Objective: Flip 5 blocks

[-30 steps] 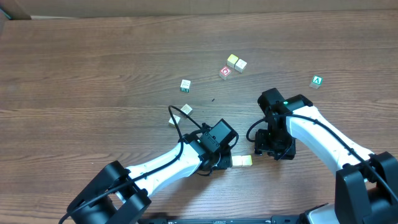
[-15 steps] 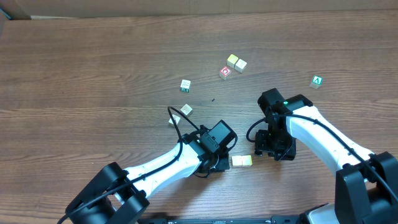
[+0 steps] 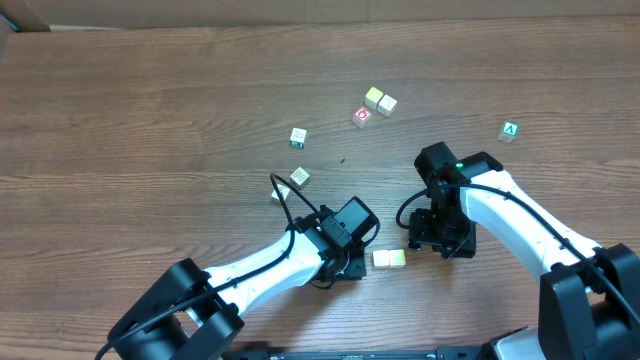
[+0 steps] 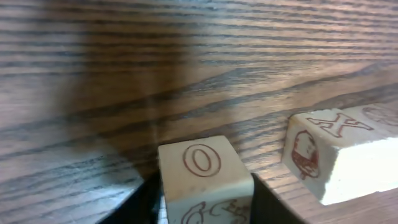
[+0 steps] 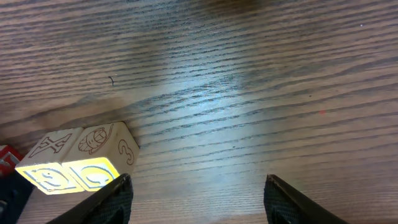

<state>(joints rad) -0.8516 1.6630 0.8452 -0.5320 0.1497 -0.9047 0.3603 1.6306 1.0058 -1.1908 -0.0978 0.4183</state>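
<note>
My left claw (image 4: 205, 206) straddles a block marked O (image 4: 202, 168). Its dark fingers (image 4: 142, 204) sit close against both sides, and I cannot tell whether I am pinching the block or have let it go. The block stands on the tabletop (image 4: 124, 74) just left of the X pair (image 4: 336, 155), two cream blocks touching side by side. My right claw (image 5: 205, 199) hangs spread wide with nothing inside, just right of the X pair. Well beyond the X pair lie a red-faced cube (image 3: 362, 116) and a second touching pair (image 3: 379, 100). Beyond it to the left are three single blocks (image 3: 298, 136), and far right a green A cube (image 3: 510, 130).
</note>
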